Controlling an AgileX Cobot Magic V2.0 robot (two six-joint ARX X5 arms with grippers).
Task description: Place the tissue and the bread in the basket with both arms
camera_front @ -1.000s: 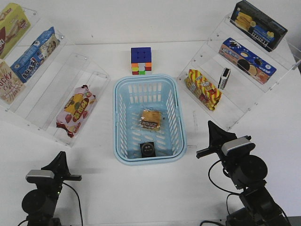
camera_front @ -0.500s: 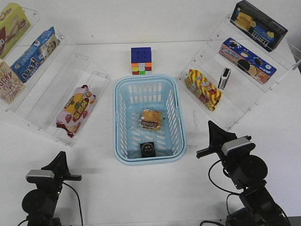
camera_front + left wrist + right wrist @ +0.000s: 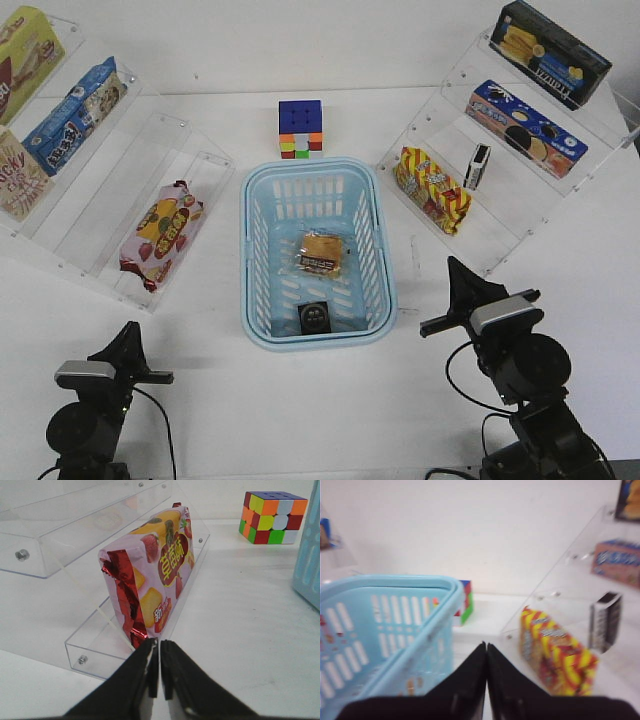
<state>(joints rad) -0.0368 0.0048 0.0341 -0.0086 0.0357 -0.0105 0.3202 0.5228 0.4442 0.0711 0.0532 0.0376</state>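
Observation:
The light blue basket (image 3: 318, 340) stands in the middle of the table. The bread (image 3: 323, 253), a golden-brown bun in clear wrap, lies in its middle. The tissue (image 3: 316, 317), a small black pack, lies in it near the front wall. My left gripper (image 3: 132, 334) is shut and empty at the front left, clear of the basket; in the left wrist view (image 3: 159, 644) its tips point at a pink snack bag (image 3: 150, 575). My right gripper (image 3: 452, 266) is shut and empty just right of the basket, whose wall shows in the right wrist view (image 3: 390, 630).
Clear stepped shelves stand on both sides, the left one (image 3: 110, 180) with the pink bag (image 3: 160, 234) and boxes, the right one (image 3: 500, 190) with a red-and-yellow bag (image 3: 432, 190), a narrow black pack (image 3: 479, 166) and boxes. A colour cube (image 3: 301, 129) sits behind the basket.
My right arm has shifted slightly back and to the right. The left arm, basket, bread and tissue have not moved.

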